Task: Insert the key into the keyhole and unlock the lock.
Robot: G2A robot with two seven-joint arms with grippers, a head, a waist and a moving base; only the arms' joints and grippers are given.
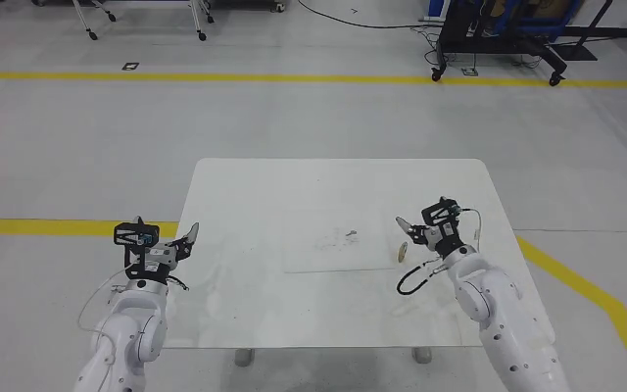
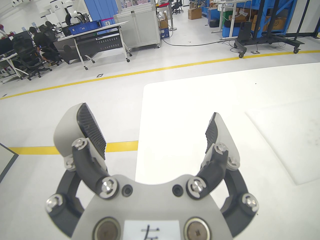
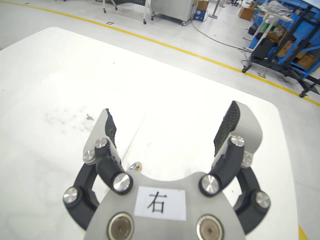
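Right claw [image 3: 171,108] wide, empty, just beside lock [image 1: 403,252]. Left claw [image 2: 149,109] also wide, well apart from lock, at tabletop [image 1: 294,186] edge. Key [image 1: 349,235] lies near lock, untouched (too small for us to read its heading). We judge nothing done yet: grasp, insert and turn all remain. Open room all round lock.

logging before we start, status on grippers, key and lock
Left gripper open, at left edge of table. Right gripper open, by the lock. Key loose mid-table, untouched. Nothing blocking it.
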